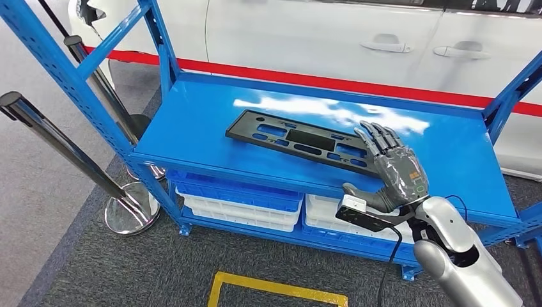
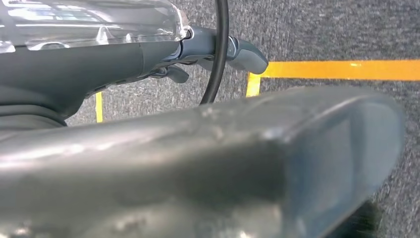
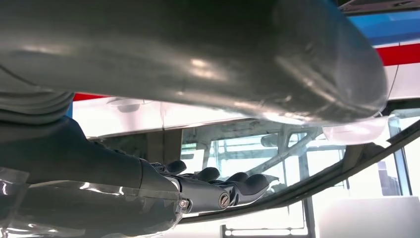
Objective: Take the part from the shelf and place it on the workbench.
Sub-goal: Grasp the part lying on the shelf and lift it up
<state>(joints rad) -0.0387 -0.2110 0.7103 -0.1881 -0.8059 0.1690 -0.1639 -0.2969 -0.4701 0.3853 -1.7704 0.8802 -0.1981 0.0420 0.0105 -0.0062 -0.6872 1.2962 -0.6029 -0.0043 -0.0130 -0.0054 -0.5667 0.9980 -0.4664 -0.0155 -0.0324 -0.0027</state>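
- Part (image 1: 300, 141) – flat black panel, lies on blue shelf (image 1: 211, 121) top.
- Right robot hand (image 1: 391, 171) open, fingers spread, empty, at part's near end.
- Advice: get fingers under edge w/ thumb opposing, lift level – long piece may tip.

Black part (image 1: 300, 139); blue shelf (image 1: 192, 121); grey robot hand (image 1: 396, 173); yellow floor line (image 1: 275, 288).

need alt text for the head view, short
The robot's right hand, fingers spread, reaches over the right end of a flat black slotted plastic part lying on a blue metal shelf. White trays sit below; a white car stands behind.
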